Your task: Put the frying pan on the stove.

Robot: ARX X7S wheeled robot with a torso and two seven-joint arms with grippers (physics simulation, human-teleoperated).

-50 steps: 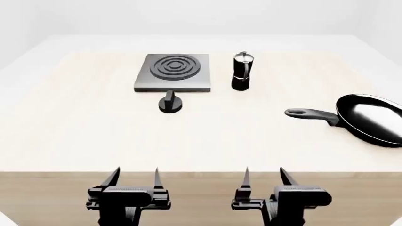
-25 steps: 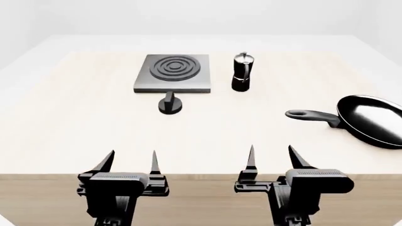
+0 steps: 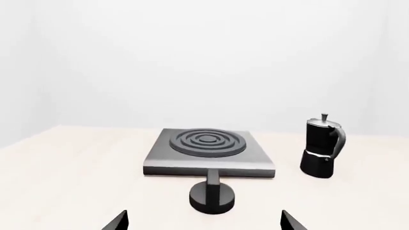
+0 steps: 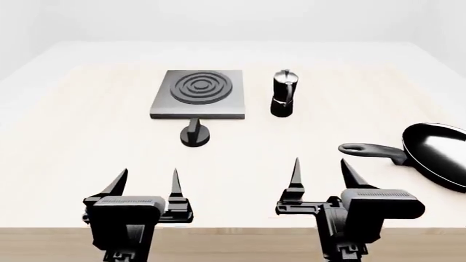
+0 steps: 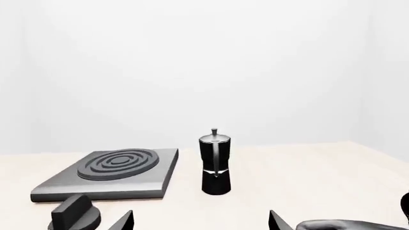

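Note:
The glossy black frying pan [image 4: 439, 154] lies at the table's right edge, its long handle [image 4: 368, 149] pointing left; the handle end shows in the right wrist view [image 5: 342, 224]. The dark grey stove [image 4: 198, 94] with burner rings sits at the back centre-left, also in the left wrist view [image 3: 208, 151] and the right wrist view [image 5: 112, 173]. My left gripper [image 4: 149, 177] is open and empty over the table's front. My right gripper [image 4: 319, 166] is open and empty, just in front of and left of the pan handle.
A black and silver moka pot [image 4: 284, 94] stands right of the stove. A small round black knob [image 4: 193, 134] sits just in front of the stove. The table's front edge [image 4: 233, 228] runs under both grippers.
Both grippers have moved forward over the table, away from its front edge. The view has shifted, so the objects sit lower in the head view. Nothing on the table has moved.

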